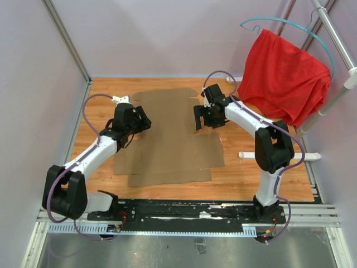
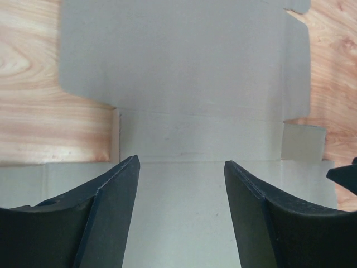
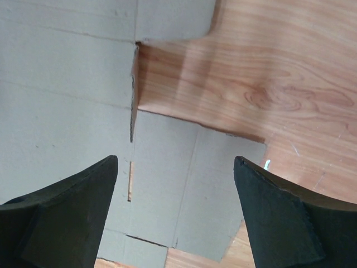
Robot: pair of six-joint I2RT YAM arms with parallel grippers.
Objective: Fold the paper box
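The paper box is a flat brown cardboard sheet with flaps and creases, lying unfolded on the wooden table between the arms. My left gripper hovers over its left side, open and empty; the left wrist view shows the sheet under the spread fingers. My right gripper hovers over the sheet's right side, open and empty; the right wrist view shows a side flap and a slot between the fingers.
A red cloth hangs on a teal hanger from a rack at the back right. A white bar lies on the table by the right arm. Walls close in the left and back.
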